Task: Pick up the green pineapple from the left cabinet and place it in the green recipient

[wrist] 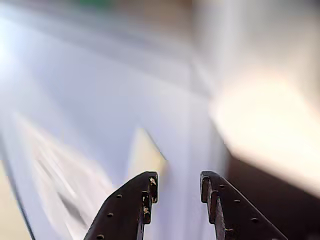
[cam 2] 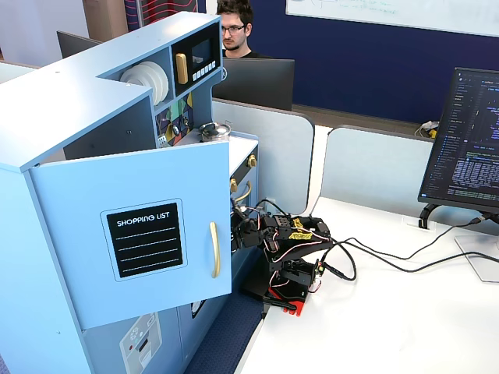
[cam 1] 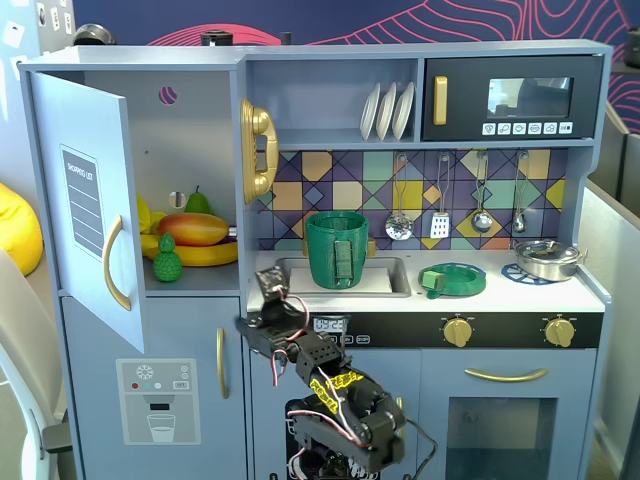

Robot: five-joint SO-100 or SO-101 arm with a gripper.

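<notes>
In the fixed view from the front, the left cabinet (cam 1: 190, 180) stands with its door (cam 1: 88, 205) swung open. The green pineapple (cam 1: 167, 259) sits upright on the shelf inside, at the front, just beside the banana (cam 1: 195, 253) and mango (cam 1: 193, 229). Further right, the green recipient (cam 1: 337, 249) stands empty-looking at the sink on the counter (cam 1: 545, 290). Nothing of the task looks done: the reach, grasp and transfer all remain. The pincer (cam 1: 272, 287) hangs low in front of the counter edge, well apart from the fruit. The wrist view shows its jaws slightly parted, holding and touching nothing.
</notes>
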